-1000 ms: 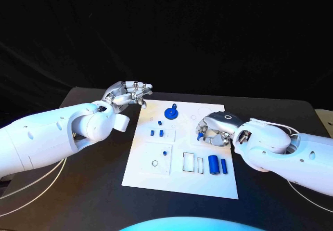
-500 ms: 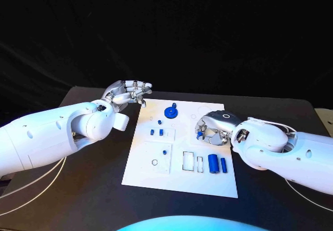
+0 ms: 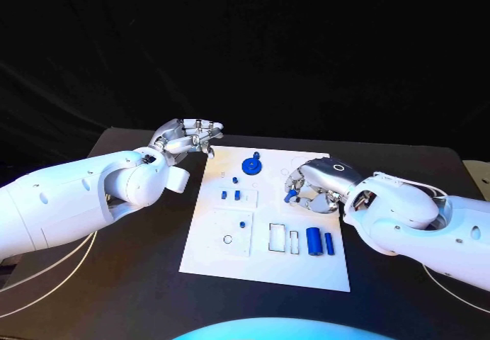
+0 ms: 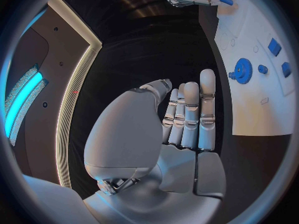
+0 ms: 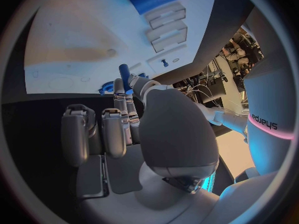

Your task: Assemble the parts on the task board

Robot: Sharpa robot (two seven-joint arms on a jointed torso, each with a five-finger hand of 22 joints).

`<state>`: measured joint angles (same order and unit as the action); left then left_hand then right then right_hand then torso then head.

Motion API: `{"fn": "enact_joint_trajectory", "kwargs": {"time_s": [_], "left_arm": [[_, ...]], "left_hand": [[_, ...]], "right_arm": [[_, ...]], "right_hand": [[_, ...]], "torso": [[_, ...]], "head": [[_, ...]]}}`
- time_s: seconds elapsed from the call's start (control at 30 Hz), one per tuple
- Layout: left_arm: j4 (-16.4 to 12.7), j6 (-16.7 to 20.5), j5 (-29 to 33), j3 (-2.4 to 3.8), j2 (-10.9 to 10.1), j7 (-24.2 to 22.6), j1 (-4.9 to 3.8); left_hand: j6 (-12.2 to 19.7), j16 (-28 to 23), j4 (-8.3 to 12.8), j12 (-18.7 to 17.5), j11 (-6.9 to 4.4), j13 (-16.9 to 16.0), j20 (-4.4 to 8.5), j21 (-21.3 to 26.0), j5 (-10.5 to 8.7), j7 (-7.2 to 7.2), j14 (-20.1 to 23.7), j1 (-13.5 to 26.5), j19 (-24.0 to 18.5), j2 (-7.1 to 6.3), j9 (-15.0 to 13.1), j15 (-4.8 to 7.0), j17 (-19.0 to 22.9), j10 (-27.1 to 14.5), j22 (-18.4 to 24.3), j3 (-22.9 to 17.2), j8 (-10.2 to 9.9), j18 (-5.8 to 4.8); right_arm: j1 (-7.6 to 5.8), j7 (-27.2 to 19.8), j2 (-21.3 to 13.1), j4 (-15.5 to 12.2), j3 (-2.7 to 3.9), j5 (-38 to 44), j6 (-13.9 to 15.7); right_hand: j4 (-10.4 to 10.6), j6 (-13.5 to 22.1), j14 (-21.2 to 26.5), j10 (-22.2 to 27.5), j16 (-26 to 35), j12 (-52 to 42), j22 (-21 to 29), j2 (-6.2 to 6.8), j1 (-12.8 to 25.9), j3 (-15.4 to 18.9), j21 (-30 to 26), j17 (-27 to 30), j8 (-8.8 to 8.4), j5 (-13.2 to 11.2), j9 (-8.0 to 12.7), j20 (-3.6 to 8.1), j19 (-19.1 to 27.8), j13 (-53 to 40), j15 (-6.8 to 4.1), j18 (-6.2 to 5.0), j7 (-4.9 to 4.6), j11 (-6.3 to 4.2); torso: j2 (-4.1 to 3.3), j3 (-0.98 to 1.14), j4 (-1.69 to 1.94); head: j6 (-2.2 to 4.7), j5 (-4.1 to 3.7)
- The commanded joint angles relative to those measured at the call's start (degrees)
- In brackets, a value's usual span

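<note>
Since a second ago my right hand (image 3: 311,188) has lifted and turned over the right half of the white task board (image 3: 219,258), and the small blue cylindrical peg (image 3: 291,195) between its fingertips now shows clear of the palm; my left hand has not shifted.

My left hand (image 3: 189,138) hangs just off the board's far left corner, fingers slightly bent and apart from the thumb and gripping nothing. On the board, a blue toothed gear (image 3: 251,166) sits near the far edge. Two small blue blocks (image 3: 231,194) stand left of centre, with a tiny blue stud (image 3: 242,224) nearer me. Toward the near right, two long blue cylinders (image 3: 319,242) lie loose beside an open rectangular slot (image 3: 277,238).

I judge the work early: several pieces lie unseated and the recesses look empty.

My right hand pinches the peg (image 5: 124,74) at its fingertips, above the board, not yet touching it, the other fingers loosely bent.
</note>
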<state>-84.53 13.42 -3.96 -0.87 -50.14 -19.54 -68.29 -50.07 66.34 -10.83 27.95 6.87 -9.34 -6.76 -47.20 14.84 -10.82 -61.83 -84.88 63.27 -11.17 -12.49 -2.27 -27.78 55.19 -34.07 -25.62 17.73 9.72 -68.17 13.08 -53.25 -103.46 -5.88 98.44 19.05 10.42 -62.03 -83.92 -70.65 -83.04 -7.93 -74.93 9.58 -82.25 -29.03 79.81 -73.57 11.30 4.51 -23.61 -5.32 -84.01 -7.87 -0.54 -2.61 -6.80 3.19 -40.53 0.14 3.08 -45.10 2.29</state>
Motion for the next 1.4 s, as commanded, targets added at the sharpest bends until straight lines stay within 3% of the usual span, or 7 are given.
{"fn": "enact_joint_trajectory", "kwargs": {"time_s": [0.03,0.2,0.43,0.67,0.87,1.1,1.4], "left_arm": [[0.0,-0.6,0.3,0.02,0.2,-0.2,-0.03],[0.2,-0.6,0.3,0.01,0.3,-0.3,-0.03],[0.4,-0.7,0.3,0.0,0.7,-0.3,-0.02],[0.9,-0.8,0.3,0.0,1.5,-0.3,-0.02],[1.0,-0.8,0.3,-0.02,1.8,-0.2,-0.02],[0.9,-0.8,0.3,-0.03,1.8,-0.1,-0.03],[0.9,-0.9,0.3,-0.03,1.7,0.0,-0.03]], "left_hand": [[0.3,-0.4,0.1,0.4,-0.19,-0.1,-0.23,0.4,0.06,0.04,0.4,0.4,-0.3,0.0,-0.1,0.1,0.1,-0.4,0.1,-0.4,0.3,0.88],[0.3,-0.4,0.1,0.4,-0.19,-0.1,-0.23,0.4,0.06,0.04,0.4,0.4,-0.3,0.0,-0.1,0.1,0.1,-0.4,0.1,-0.4,0.3,0.88],[0.3,-0.4,0.1,0.4,-0.19,-0.1,-0.23,0.4,0.06,0.04,0.4,0.4,-0.3,0.0,-0.1,0.1,0.1,-0.4,0.1,-0.4,0.3,0.88],[0.3,-0.4,0.1,0.4,-0.19,-0.1,-0.23,0.4,0.06,0.04,0.4,0.4,-0.3,0.0,-0.1,0.1,0.1,-0.4,0.1,-0.4,0.3,0.88],[0.3,-0.3,0.1,0.5,-0.2,-0.1,-0.22,0.4,0.06,0.05,0.4,0.5,-0.3,0.02,-0.1,0.1,0.1,-0.5,0.1,-0.5,0.3,0.88],[0.3,-0.3,0.1,0.5,-0.2,-0.1,-0.22,0.4,0.06,0.05,0.4,0.5,-0.3,0.02,-0.1,0.1,0.1,-0.5,0.1,-0.5,0.3,0.88],[0.3,-0.3,0.2,0.5,-0.19,-0.1,-0.22,0.4,0.05,0.04,0.4,0.5,-0.3,0.01,-0.1,0.1,0.1,-0.5,0.2,-0.6,0.4,0.88]], "right_arm": [[-0.49,-0.1,-0.3,-1.8,0.13,-0.7,3.3],[-0.7,-0.6,1.1,-3.9,0.2,-1.9,3.9],[1.5,-1.8,6.4,-4.2,0.0,-1.9,3.9],[4.09,-3.1,12.1,-1.8,-0.45,-1.2,3.5],[6.2,-3.9,15.6,1.3,-0.83,-0.3,2.9],[7.26,-4.0,17.9,3.8,-1.17,-0.1,1.5],[7.59,-2.9,18.3,4.8,-1.28,2.9,0.2]], "right_hand": [[-0.1,-0.4,-2.9,-0.4,-0.3,0.3,-11.5,-0.6,-0.2,-0.5,0.3,0.0,0.24,0.2,-0.4,0.34,-2.5,0.1,-0.44,0.54,-0.01,0.13],[-0.3,-0.4,-2.9,-0.5,-0.4,0.3,-11.5,-0.52,-0.1,-0.6,0.3,0.0,0.3,0.3,-0.5,0.37,-2.5,0.1,-0.46,0.56,-0.04,0.13],[-0.6,-0.4,-2.9,-0.5,-0.3,0.4,-11.5,-0.48,-0.2,-0.9,0.1,0.1,0.37,0.5,-0.6,0.4,-2.4,0.1,-0.47,0.51,-0.11,0.14],[-0.8,-0.3,-2.9,-0.6,-0.3,0.5,-11.4,-0.47,-0.2,-1.1,0.0,0.1,0.4,0.6,-0.7,0.41,-2.4,0.1,-0.46,0.49,-0.15,0.16],[-1.1,-0.2,-2.9,-0.6,-0.3,0.7,-11.4,-0.45,-0.1,-1.4,-0.2,0.1,0.45,0.8,-0.8,0.41,-2.3,0.1,-0.44,0.46,-0.25,0.21],[-1.2,-0.1,-2.9,-0.6,-0.3,0.7,-11.4,-0.44,-0.1,-1.4,-0.3,0.1,0.45,0.8,-0.9,0.41,-2.3,0.1,-0.43,0.44,-0.28,0.23],[-1.3,-0.1,-2.9,-0.6,-0.3,0.8,-11.4,-0.46,-0.1,-1.5,-0.2,0.1,0.47,0.9,-0.9,0.4,-2.3,0.1,-0.41,0.45,-0.3,0.25]], "torso": [[-0.03,0.01,-0.07],[-0.03,0.0,-0.16],[0.06,-0.05,-0.08],[0.14,-0.11,0.16],[-0.03,-0.13,0.09],[-0.06,-0.07,0.07],[-0.09,-0.03,0.06]], "head": [[0.03,0.13],[0.0,0.56],[-0.2,1.24],[0.05,1.81],[-0.19,2.23],[-0.37,2.53],[-0.62,2.59]]}}
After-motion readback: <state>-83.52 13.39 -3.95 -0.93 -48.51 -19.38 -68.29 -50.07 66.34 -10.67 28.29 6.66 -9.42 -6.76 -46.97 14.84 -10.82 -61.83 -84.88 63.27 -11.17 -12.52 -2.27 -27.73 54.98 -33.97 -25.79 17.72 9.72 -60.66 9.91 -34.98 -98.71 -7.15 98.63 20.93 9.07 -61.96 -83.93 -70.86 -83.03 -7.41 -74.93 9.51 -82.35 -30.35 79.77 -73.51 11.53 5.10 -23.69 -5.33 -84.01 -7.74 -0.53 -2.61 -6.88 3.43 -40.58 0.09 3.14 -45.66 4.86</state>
